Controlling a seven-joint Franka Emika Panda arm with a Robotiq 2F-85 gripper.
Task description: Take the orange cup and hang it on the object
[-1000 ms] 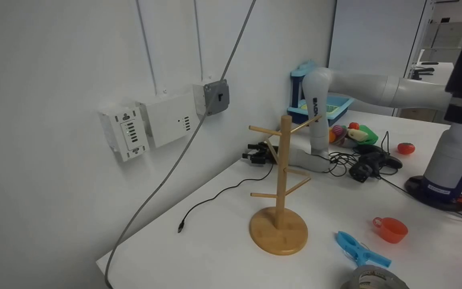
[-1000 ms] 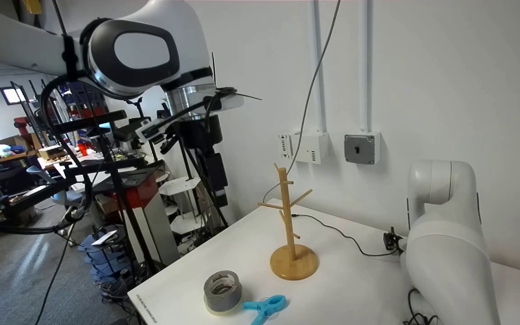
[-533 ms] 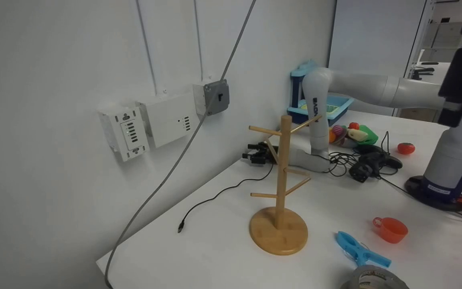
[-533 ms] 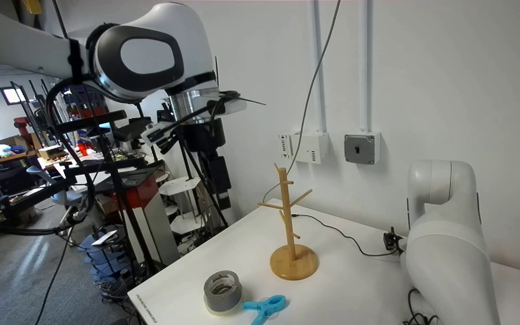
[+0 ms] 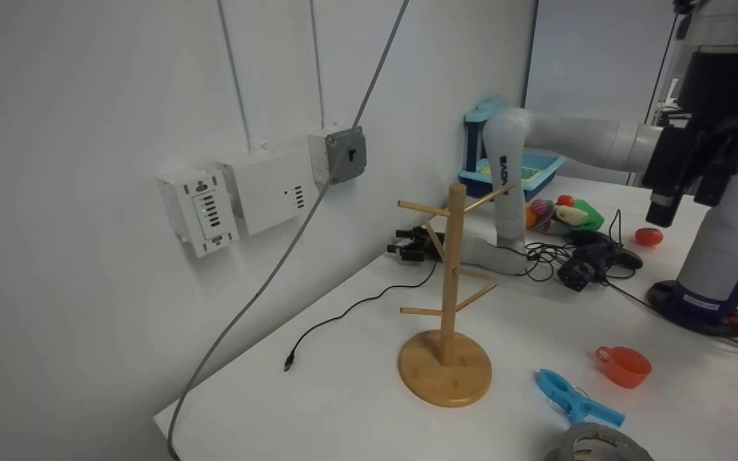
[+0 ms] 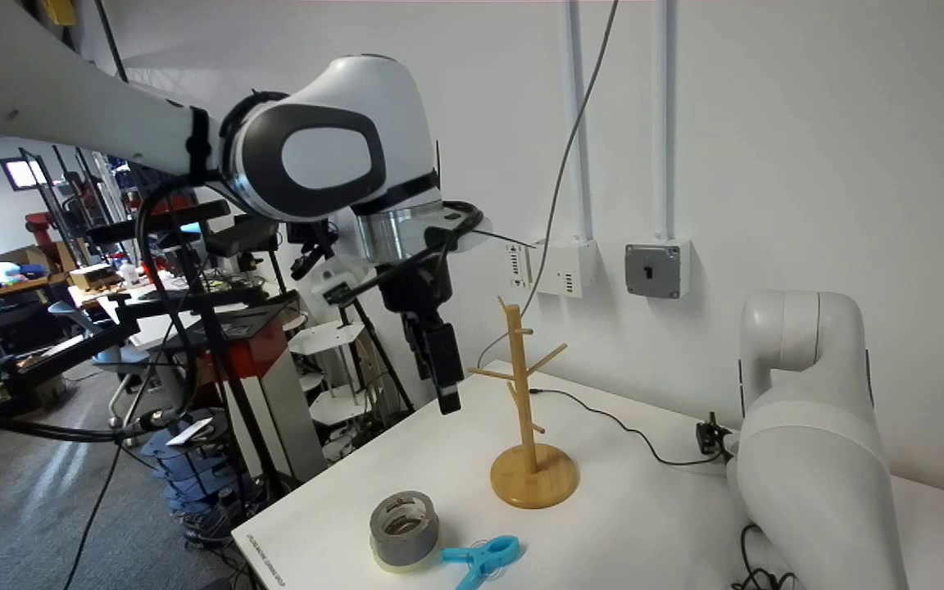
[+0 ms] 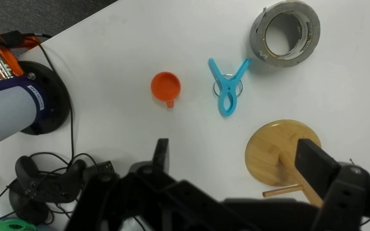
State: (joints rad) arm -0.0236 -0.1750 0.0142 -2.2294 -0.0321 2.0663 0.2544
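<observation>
So the arm reaches in from the upper left of an exterior view, bends at the wrist, and points its gripper down at a slant above the table. The jaws are wide apart — in the wrist view the fingers, black and blocky, poke up from the bottom, and one covers part of the tree. The arm's shell is smooth and white, with a dark oval band and a shiny metal collar just above the gripper.

The cup stands upright on the table, well apart from the gripper. It's orange plastic, round at the mouth, with a stubby handle on its side. Near it lies the clamp, light-blue plastic and kinda Y-shaped. The tape is just beside the clamp's legs: a fat grey roll with a slightly ragged edge.

The tree is pale wood with visible grain on the round disc base — upright pole, thin pegs angling out at different heights. Table's smooth and white. A second arm, pale with rounded joints, is bent over behind the tree in an exterior view.
</observation>
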